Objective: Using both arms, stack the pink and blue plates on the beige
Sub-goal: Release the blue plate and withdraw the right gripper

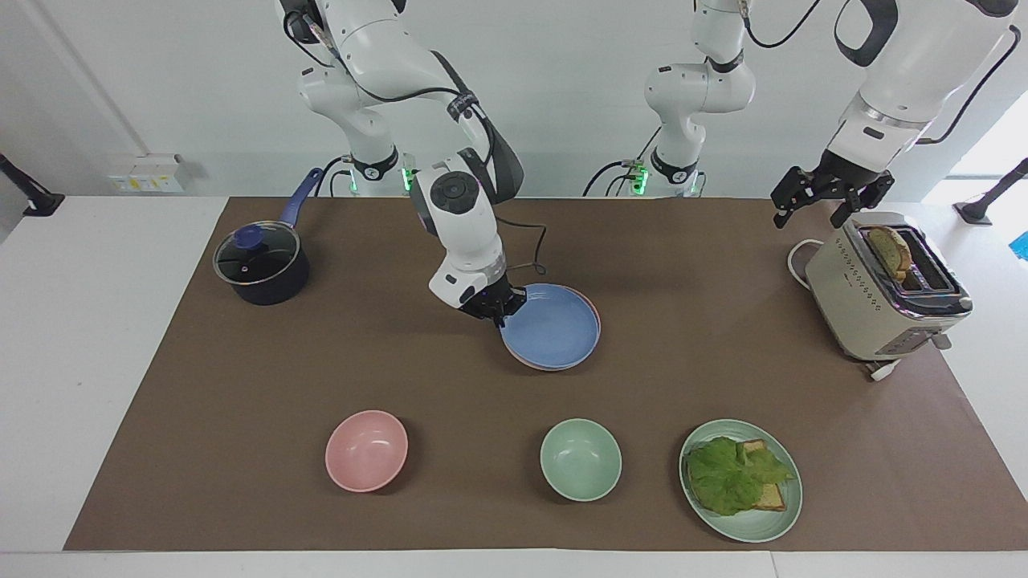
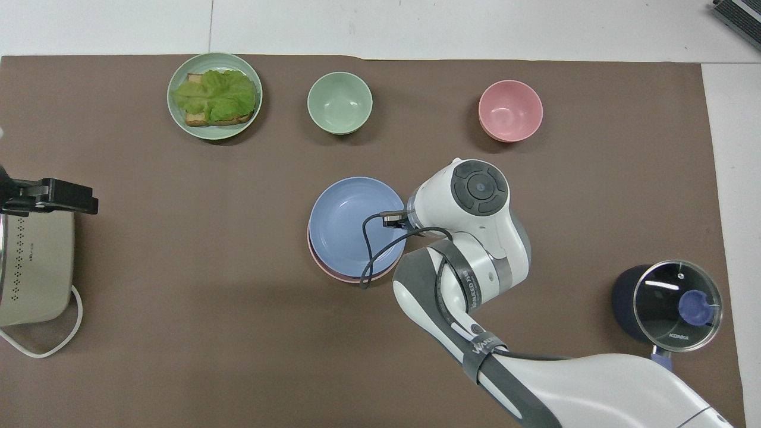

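The blue plate (image 1: 554, 327) (image 2: 348, 223) lies almost flat on the pink plate (image 1: 536, 366) (image 2: 326, 268) in the middle of the brown mat. Only a thin pink rim shows around it. My right gripper (image 1: 498, 309) is shut on the blue plate's rim at the edge toward the right arm's end. In the overhead view that arm's wrist hides the gripper. The beige plate is hidden; I cannot tell whether it lies under the pink one. My left gripper (image 1: 831, 201) (image 2: 53, 197) hangs open and empty over the toaster, waiting.
A beige toaster (image 1: 883, 285) holding a bread slice stands at the left arm's end. A lidded dark pot (image 1: 261, 265) sits at the right arm's end. Farther from the robots stand a pink bowl (image 1: 366, 449), a green bowl (image 1: 580, 459) and a green plate (image 1: 791, 514) with lettuce on toast.
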You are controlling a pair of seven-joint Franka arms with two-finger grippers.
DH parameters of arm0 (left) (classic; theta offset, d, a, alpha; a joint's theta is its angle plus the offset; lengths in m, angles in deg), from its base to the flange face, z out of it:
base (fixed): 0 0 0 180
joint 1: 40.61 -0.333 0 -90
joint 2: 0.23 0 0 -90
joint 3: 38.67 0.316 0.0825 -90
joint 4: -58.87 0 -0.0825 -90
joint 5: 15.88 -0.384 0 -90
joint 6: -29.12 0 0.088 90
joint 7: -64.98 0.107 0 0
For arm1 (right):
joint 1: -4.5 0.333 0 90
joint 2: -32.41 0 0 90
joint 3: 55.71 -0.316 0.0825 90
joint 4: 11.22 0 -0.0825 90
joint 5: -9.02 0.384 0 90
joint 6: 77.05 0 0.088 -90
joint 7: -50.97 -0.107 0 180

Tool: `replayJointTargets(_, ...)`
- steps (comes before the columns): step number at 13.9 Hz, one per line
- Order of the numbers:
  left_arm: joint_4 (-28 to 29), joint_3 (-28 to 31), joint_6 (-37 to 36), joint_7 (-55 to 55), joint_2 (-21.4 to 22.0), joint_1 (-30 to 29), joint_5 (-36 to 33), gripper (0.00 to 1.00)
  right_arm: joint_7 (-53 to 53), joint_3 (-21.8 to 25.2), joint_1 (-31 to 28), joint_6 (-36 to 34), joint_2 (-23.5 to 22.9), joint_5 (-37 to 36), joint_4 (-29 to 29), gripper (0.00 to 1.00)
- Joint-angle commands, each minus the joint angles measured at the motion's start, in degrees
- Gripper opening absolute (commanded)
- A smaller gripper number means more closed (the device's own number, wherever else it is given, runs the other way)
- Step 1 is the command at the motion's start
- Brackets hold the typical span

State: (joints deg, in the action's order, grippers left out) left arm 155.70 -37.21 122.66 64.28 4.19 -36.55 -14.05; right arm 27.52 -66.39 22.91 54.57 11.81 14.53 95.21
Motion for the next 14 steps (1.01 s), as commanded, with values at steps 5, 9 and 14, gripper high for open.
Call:
replayJointTargets(5,-0.24,-0.41,-0.81,0.43,0.24,-0.45,-0.77,1.00,0.69,-0.30,-1.09,1.36,-0.58,0.55,-0.87,1.00)
replayJointTargets(9,-0.24,-0.41,-0.81,0.43,0.24,-0.45,-0.77,1.00,0.43,0.40,-3.45,-0.04,2.83,-0.85,-1.84,1.00)
replayJointTargets(14,-0.24,-0.41,-0.81,0.52,0.24,-0.45,-0.77,1.00,0.43,0.67,-10.58,-8.46,9.86,-10.59,-2.02,1.00)
